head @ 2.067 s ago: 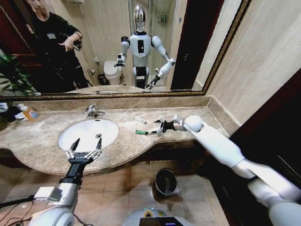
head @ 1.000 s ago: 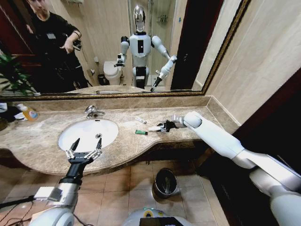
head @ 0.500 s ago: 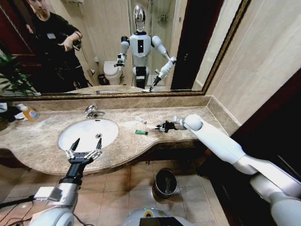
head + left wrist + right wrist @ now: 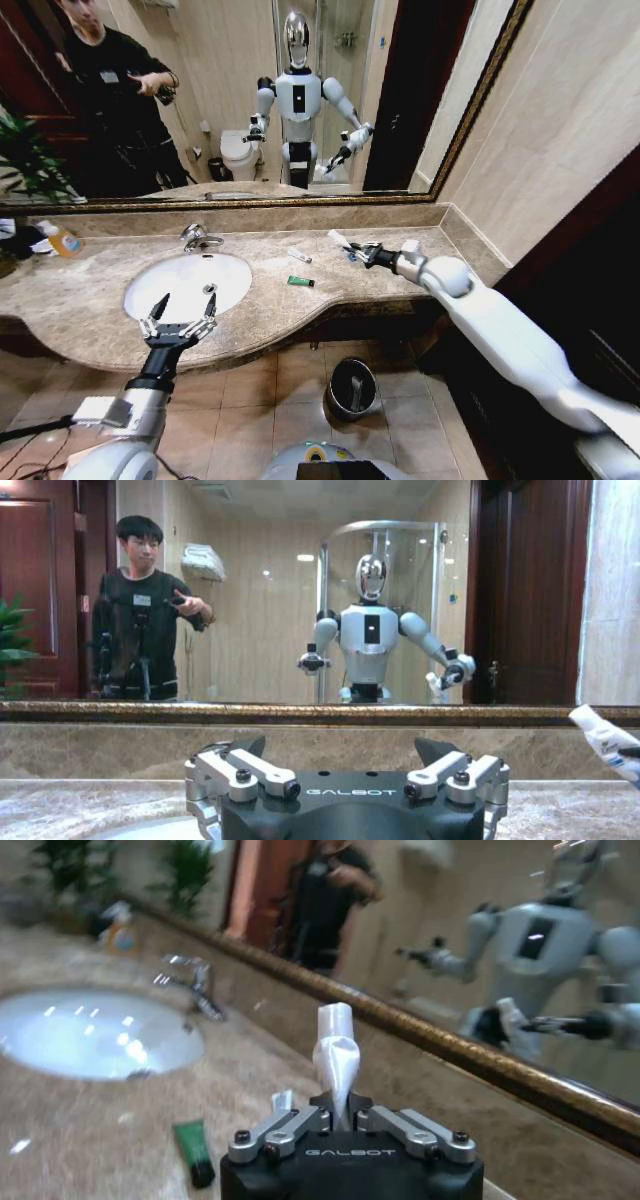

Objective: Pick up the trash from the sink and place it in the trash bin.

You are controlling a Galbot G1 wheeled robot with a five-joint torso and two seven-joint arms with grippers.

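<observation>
Right tool pinches the white tube, held clear above the tabletop beside the sink; earlier the tool was lower, at the marble. The tube's lower end is hidden between the fingers. The right wrist view shows the grip. Green packet lies between sink and tool. Left tool, spread, hovers at the sink's front rim. Trash bin stands on the floor below.

Glossy white arm shells with rounded joints lead to black wrists. The left gripper and right gripper have silver screwed fingers and white "GALBOT" lettering.
</observation>
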